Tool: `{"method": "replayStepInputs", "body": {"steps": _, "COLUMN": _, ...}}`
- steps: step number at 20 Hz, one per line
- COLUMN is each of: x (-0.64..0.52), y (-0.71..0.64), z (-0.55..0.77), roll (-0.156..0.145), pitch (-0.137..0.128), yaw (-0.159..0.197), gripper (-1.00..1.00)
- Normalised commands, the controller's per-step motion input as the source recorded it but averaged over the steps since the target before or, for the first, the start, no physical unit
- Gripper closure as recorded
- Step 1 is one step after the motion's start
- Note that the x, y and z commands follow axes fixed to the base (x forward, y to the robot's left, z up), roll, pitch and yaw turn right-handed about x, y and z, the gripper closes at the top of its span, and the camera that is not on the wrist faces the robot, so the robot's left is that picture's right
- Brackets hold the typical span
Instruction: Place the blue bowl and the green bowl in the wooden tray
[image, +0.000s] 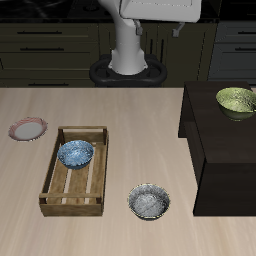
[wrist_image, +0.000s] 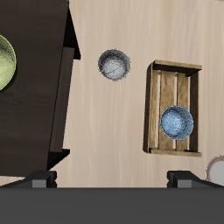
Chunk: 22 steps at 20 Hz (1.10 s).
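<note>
Up above everything, the arm's white body rises out of the exterior view, and the gripper itself shows in the wrist view as two dark fingertips set wide apart with nothing between them, so the jaws stand spread and empty, well clear of all the things below. Largest beneath them is the pale wooden table, and next the dark cabinet standing on it, which lies off to one side of the jaws and bears the green bowl on its top, near the back edge; in the wrist view only part of that bowl shows at the picture's border. The wooden tray lies flat on the table on the other side of the jaws from the cabinet, its long sides running front to back, slats showing in its bottom. The blue bowl sits upright inside the tray, in the half farther from the table's front edge, resting on the slats; the wrist view shows it there too, within the tray's walls. A grey speckled bowl stands upright on the bare table between the tray and the cabinet, nearer the front edge, touching neither. Smallest is a pink-rimmed plate, lying beyond the tray, apart from it, far from the jaws.
</note>
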Motion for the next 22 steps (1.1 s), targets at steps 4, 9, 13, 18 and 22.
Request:
{"method": "replayStepInputs", "body": {"steps": 4, "x": 0.23, "y": 0.18, "z": -0.02, "roll": -0.010, "pitch": 0.013, "yaw": 0.008, "gripper": -1.00}}
{"method": "replayStepInputs", "body": {"steps": 9, "x": 0.21, "y": 0.38, "z": 0.05, "roll": 0.003, "pitch": 0.012, "yaw": 0.004, "gripper": -1.00}}
{"method": "replayStepInputs", "body": {"steps": 13, "x": 0.05, "y": 0.30, "z": 0.08, "roll": 0.032, "pitch": -0.016, "yaw": 0.011, "gripper": -1.00}}
{"method": "replayStepInputs", "body": {"steps": 18, "x": 0.17, "y": 0.28, "z": -0.03, "roll": 0.022, "pitch": 0.000, "yaw": 0.008, "gripper": -1.00}}
{"method": "replayStepInputs", "body": {"steps": 22, "x": 0.20, "y": 0.22, "z": -0.04, "roll": 0.012, "pitch": 0.001, "yaw": -0.014, "gripper": -1.00}}
